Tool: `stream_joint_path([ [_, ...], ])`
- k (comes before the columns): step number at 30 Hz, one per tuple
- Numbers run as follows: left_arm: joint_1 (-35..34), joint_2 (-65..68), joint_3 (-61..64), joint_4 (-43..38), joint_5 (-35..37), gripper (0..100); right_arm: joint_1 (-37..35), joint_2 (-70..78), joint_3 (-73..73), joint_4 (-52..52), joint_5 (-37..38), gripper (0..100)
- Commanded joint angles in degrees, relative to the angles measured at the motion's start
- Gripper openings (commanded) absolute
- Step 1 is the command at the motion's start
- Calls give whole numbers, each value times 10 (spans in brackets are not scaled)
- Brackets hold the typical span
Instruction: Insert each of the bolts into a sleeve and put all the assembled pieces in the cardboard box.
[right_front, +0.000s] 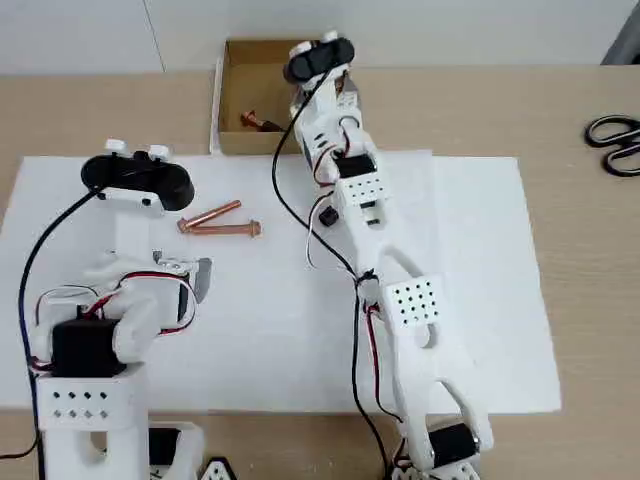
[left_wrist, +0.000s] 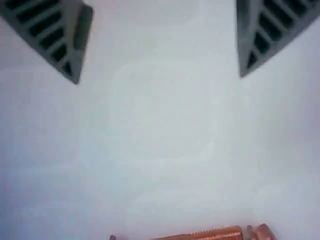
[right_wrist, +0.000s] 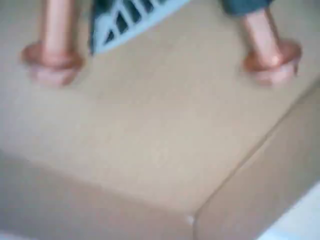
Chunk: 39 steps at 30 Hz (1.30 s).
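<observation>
Left gripper (left_wrist: 159, 76) spread wide, empty, over smooth white sheet (left_wrist: 160, 150); threaded copper bolt (left_wrist: 200, 233) nearby. Right wrist view: two flanged copper pieces (right_wrist: 52, 57) on cardboard box (right_wrist: 150, 150) floor; right gripper (right_wrist: 170, 27) hold cannot be told.

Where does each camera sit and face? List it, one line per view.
High view: fixed above the table, looking down on white sheet, cardboard box, left arm, right arm.
Left wrist view: on the left arm, facing the sheet; left gripper open, threaded copper piece at the edge.
Right wrist view: on the right arm, facing into the box at two copper pieces; right gripper partly shows.
Shared: high and right wrist views, the box; high and left wrist, the sheet.
</observation>
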<state>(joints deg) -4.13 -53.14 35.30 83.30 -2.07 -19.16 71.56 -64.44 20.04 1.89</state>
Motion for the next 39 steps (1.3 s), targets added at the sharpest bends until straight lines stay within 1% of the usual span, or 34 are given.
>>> stream_joint_path([
  [1, -4, -10, -2, -7, -2, 192, 12, -66, -72, 59, 6, 275],
  [5, -4, -10, -3, -7, -2, 192, 24, -95, -162, 167, 6, 275],
  [11, -4, -10, -2, -5, -2, 192, 52, -134, -324, 379, 6, 275],
  [14, -8, -10, -2, -5, -3, 192, 72, -176, -321, 479, 5, 275],
  [17, -8, -10, -7, -7, -4, 192, 83, -255, -322, 581, 4, 275],
  [22, -10, -11, -56, 10, -4, 192, 84, -363, -320, 741, 4, 275],
  [23, -10, -11, -70, 21, -4, 192, 84, -380, -320, 759, 5, 275],
  [25, -21, -11, -93, 35, -5, 192, 95, -418, -320, 763, 5, 275],
  [30, -91, -11, -150, 52, -5, 193, 147, -512, -319, 767, 5, 274],
  [34, -131, -11, -153, 55, -3, 193, 199, -564, -318, 768, 5, 274],
  [36, -142, -13, -153, 55, -3, 192, 216, -578, -318, 771, 5, 274],
  [39, -139, -35, -153, 62, -3, 192, 241, -590, -318, 772, 5, 274],
])
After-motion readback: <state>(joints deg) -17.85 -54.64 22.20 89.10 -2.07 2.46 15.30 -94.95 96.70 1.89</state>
